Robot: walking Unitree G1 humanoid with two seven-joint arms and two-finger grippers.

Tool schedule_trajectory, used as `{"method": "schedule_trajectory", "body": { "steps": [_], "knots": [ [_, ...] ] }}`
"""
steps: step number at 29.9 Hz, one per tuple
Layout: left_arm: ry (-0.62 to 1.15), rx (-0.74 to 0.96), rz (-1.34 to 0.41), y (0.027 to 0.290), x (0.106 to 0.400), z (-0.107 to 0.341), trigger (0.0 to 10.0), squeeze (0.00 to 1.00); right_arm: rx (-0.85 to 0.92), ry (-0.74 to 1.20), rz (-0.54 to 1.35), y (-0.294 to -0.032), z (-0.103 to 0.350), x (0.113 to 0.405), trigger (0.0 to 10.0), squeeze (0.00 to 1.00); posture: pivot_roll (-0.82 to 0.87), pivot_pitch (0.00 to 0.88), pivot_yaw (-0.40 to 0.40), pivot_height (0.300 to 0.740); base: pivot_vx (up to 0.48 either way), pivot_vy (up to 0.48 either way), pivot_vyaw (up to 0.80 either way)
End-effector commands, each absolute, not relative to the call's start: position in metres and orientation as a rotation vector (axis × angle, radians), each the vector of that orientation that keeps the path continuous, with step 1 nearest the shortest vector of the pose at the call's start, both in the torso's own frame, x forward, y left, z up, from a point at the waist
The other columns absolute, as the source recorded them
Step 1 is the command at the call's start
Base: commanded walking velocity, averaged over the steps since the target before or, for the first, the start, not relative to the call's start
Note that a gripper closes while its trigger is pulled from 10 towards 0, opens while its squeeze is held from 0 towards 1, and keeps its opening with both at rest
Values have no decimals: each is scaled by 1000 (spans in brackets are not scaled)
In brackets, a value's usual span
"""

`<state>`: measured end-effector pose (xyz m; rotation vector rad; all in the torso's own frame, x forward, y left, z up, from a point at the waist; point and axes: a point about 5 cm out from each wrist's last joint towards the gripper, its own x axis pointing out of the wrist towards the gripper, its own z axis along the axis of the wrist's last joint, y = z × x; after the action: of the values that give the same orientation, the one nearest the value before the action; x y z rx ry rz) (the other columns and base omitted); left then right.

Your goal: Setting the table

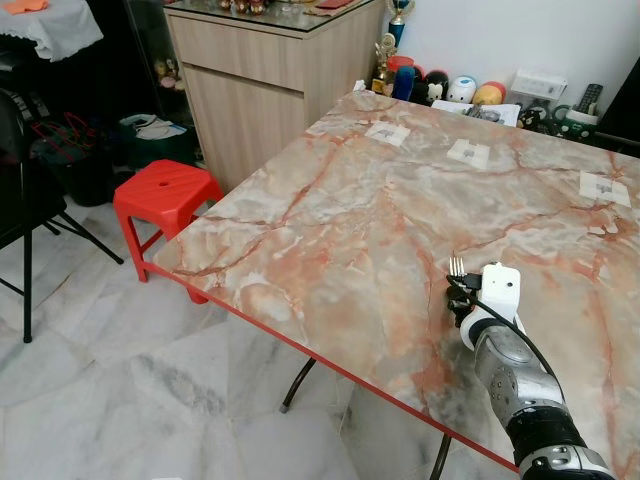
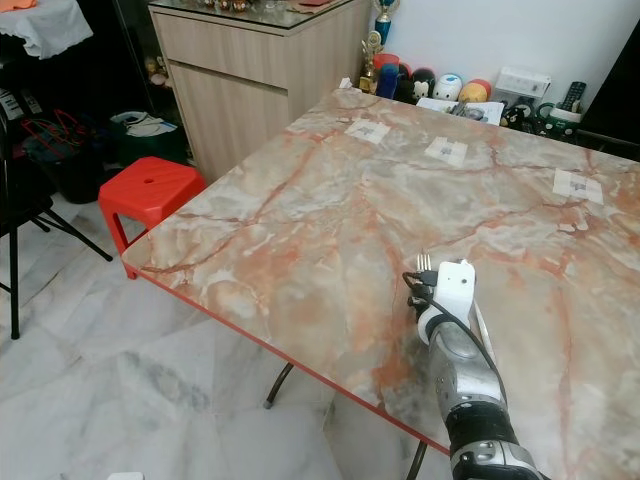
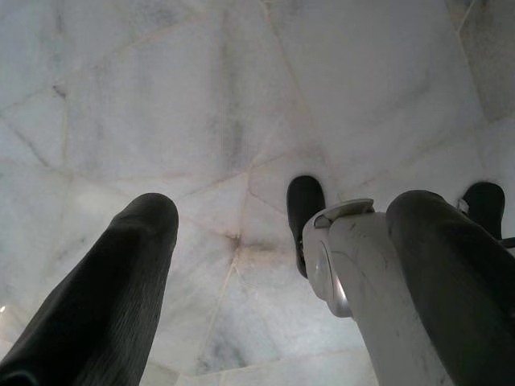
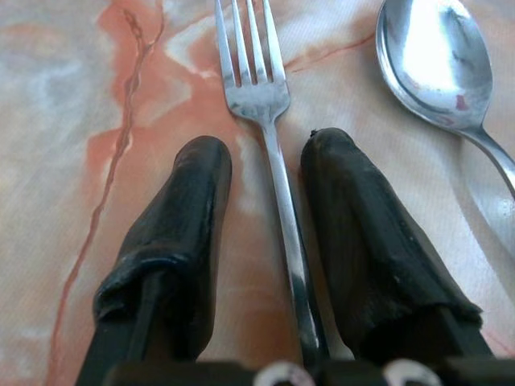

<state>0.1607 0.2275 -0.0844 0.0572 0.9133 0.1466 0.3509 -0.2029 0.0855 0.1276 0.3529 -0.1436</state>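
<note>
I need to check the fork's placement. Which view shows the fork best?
The right wrist view: the fork lies on the table between the open right gripper fingers, beside a spoon. The eye views show just its tines past the wrist.

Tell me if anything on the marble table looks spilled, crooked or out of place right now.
Nothing stands out. The right gripper has its fingers either side of a fork whose handle runs straight between them over the marble table, with a spoon lying beside it. No spills or damage show on the tabletop.
</note>
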Motion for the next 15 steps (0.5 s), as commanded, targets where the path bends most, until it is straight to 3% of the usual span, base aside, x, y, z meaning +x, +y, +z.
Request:
{"method": "schedule_trajectory", "body": {
  "steps": [1,5,6,7,15],
  "knots": [
    [948,63,142,230,153,-88,10000,0,119,425,-143,-203,72,345,10000,0,28,104,-17,740,0,0,0],
    [951,60,141,229,152,-88,10000,0,118,460,-144,-203,64,341,10000,0,27,100,-18,740,0,0,0],
    [951,60,141,229,152,-88,10000,0,118,464,-145,-203,63,340,7176,0,27,100,-18,740,0,0,0],
    [952,58,140,229,152,-88,10000,0,118,471,-145,-203,61,339,0,0,28,98,-18,740,0,0,0],
    [956,49,134,227,151,-89,10000,0,115,475,-134,-201,59,338,0,0,23,90,-18,740,0,0,0]
  ]
}}
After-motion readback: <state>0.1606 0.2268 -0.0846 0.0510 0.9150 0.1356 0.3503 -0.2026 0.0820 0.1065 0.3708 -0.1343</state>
